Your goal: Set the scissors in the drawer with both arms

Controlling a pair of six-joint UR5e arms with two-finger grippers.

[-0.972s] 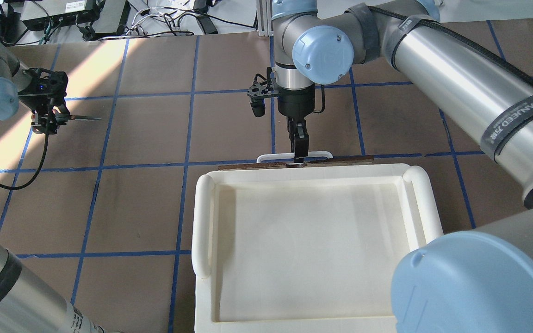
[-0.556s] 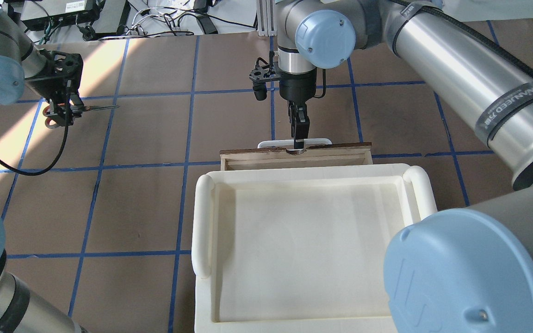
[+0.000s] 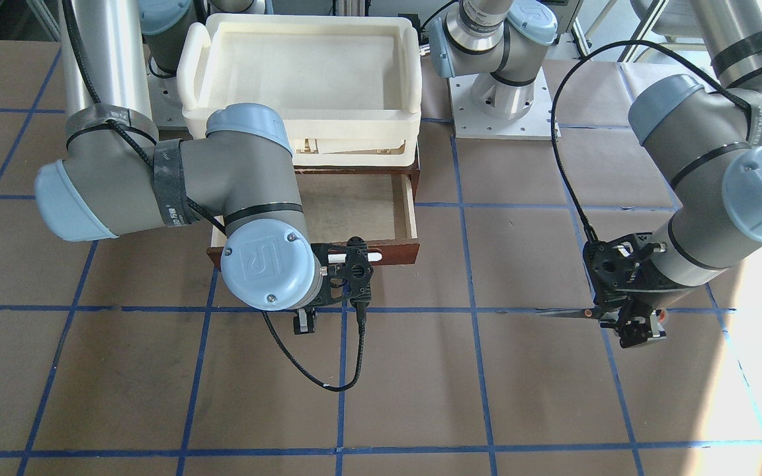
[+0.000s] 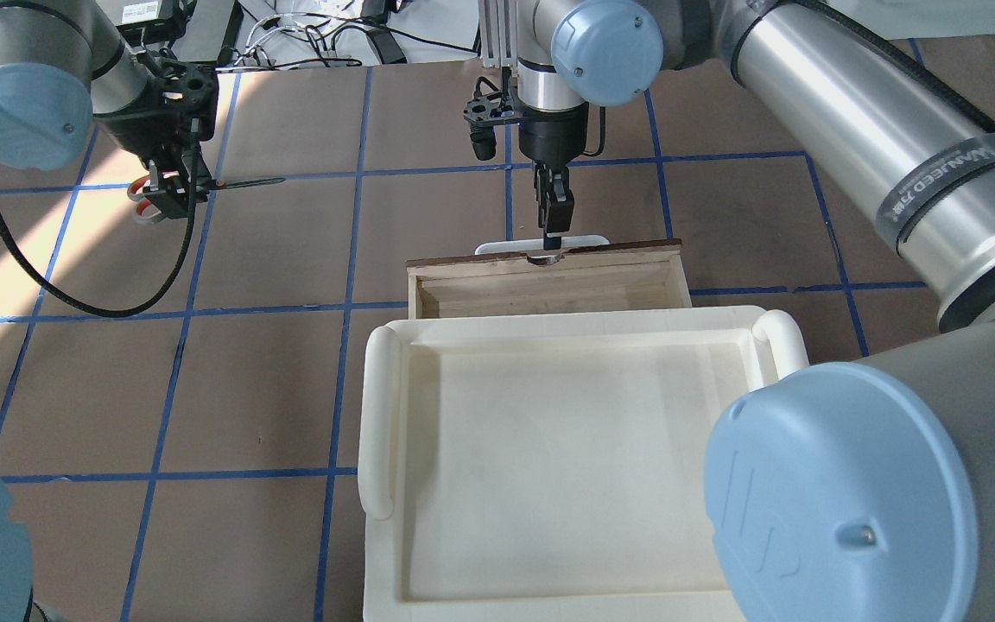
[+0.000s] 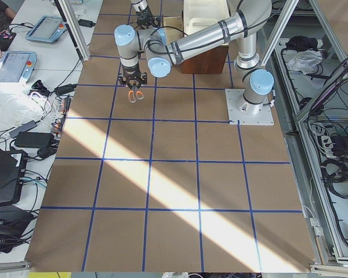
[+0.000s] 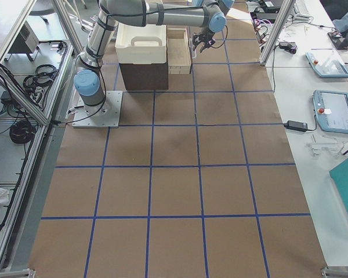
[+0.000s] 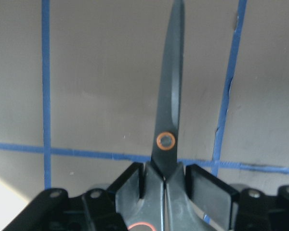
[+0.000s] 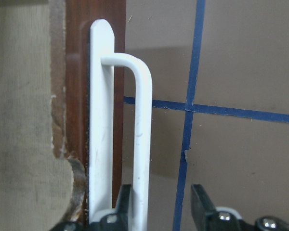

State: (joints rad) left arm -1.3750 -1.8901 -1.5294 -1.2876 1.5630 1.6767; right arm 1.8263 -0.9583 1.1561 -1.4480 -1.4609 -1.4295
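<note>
My left gripper (image 4: 171, 186) is shut on the scissors (image 4: 243, 182) and holds them above the table, left of the drawer. The blades point towards the drawer, and the red-orange loops show behind the fingers. In the left wrist view the gripper (image 7: 164, 179) clamps the scissors (image 7: 169, 110) just behind the pivot. The reddish-brown drawer (image 4: 549, 289) is pulled partly out, showing its pale interior (image 3: 361, 211). My right gripper (image 4: 552, 235) straddles the white bar handle (image 8: 143, 120). One finger (image 8: 123, 204) is hooked behind the bar, and the jaws are not clamped tight.
The cream plastic tray (image 4: 381, 415) sits on the cabinet above the drawer and covers the drawer's rear part. Brown table covering with a blue tape grid lies all around. Cables and electronics lie beyond the far table edge (image 4: 307, 43).
The right gripper has drawn the drawer further out from under the tray. The left gripper has carried the scissors away from the robot and rightwards, towards the drawer.
</note>
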